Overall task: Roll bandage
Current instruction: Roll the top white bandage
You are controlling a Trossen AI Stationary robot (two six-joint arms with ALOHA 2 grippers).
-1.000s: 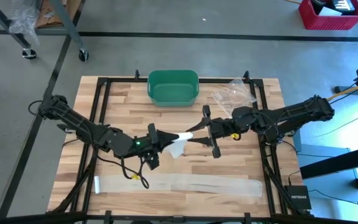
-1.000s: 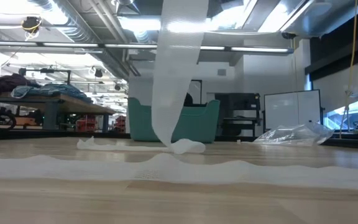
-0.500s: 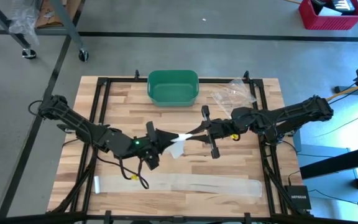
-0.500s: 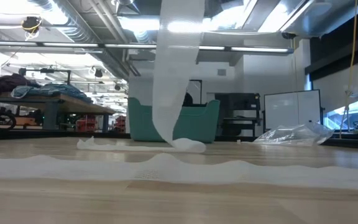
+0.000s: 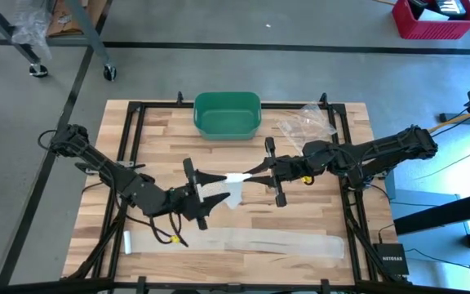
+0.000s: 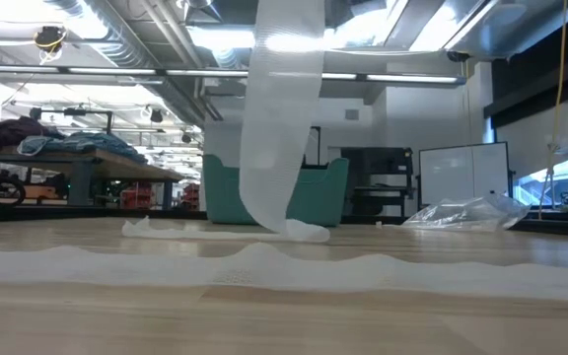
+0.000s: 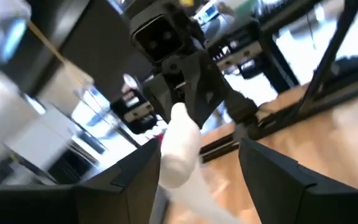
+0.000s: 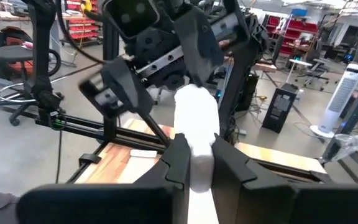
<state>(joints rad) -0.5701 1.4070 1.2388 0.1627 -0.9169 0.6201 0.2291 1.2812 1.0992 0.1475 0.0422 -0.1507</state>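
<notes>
Bandage point(image 5: 233, 186) work mid-table, L to R: left pincer point(image 5: 199, 191), at about 7 o'clock from table point(image 5: 317, 219) centre, now stands spread wide, fingers point(image 7: 272, 171) splayed either side of the white strip and no longer touching it, whereas a sec ago it was nearly closed at the strip's end and sat a bit nearer the centre. It has let go and drawn back toward 8 o'clock. Right pincer point(image 5: 255, 171), just past centre toward 2 o'clock, is pressed together and pinching the bandage's upper end; the right wrist view shows the white roll end point(image 8: 195, 121) clamped between its two dark fingers. Low view: strip point(image 6: 276, 128) hangs down from above and its tail curls onto the wood, much as before. So the hand-off looks done, w/ the right arm alone carrying the strip. Second flat bandage length point(image 5: 243, 242) lies along the 6 o'clock edge, untouched. Green bin point(image 5: 228, 115) at 12 o'clock, clear plastic wrapper point(image 5: 307, 124) at about 1 o'clock, both well apart from the action. My read: a re-grip, so the left can take a fresh hold for another turn; rolling looks far from finished, since most of the strip hangs loose.
</notes>
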